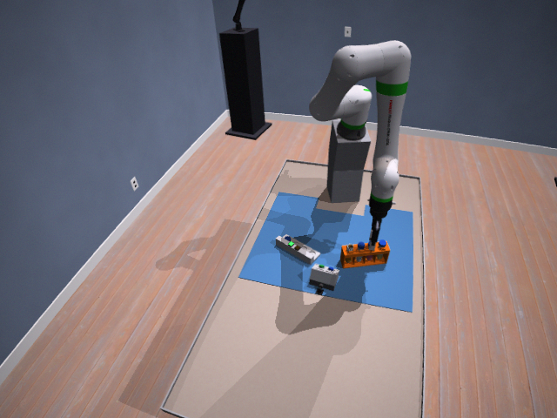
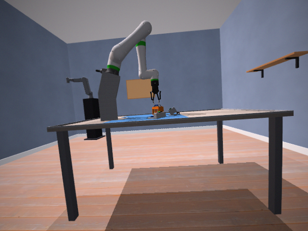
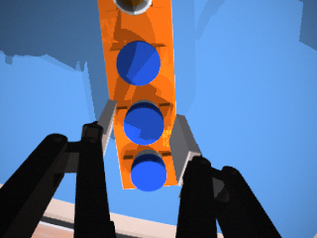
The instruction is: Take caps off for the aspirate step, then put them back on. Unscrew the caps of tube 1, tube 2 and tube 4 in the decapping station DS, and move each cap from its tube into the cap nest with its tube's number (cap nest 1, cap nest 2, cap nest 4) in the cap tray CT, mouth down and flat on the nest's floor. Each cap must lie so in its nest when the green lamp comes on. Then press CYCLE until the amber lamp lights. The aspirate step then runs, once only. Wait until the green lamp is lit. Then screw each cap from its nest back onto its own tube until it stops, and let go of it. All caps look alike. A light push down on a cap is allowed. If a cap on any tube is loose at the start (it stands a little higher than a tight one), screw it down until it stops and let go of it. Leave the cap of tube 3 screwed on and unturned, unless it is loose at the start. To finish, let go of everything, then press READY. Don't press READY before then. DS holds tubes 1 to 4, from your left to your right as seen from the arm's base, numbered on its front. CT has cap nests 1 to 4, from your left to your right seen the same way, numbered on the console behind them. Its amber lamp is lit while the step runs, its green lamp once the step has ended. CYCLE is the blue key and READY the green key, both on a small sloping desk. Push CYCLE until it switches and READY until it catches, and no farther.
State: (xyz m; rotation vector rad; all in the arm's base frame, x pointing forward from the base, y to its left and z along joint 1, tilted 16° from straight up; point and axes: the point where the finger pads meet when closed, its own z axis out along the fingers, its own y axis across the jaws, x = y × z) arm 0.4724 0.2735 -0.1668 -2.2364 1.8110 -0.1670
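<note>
The orange decapping station [image 1: 365, 254] stands on the blue mat and also shows in the wrist view [image 3: 143, 94]. In the wrist view, three tubes carry blue caps and the end tube [image 3: 132, 4] at the top stands open with no cap. My gripper [image 3: 144, 121] points straight down over the station [image 2: 157, 108]. It is open, with one finger on each side of the middle blue cap [image 3: 144, 125], and gaps show on both sides. The fingers hold nothing. The cap tray [image 1: 297, 248] lies to the left with its green lamp [image 1: 291, 243] lit. I cannot tell what lies in its nests.
The small sloping desk [image 1: 324, 275] with the green key [image 1: 321, 266] and the blue key [image 1: 331, 268] stands in front of the tray and the station. The arm's grey pedestal [image 1: 348, 168] stands behind the mat. A black column [image 1: 243, 81] stands in the room's corner.
</note>
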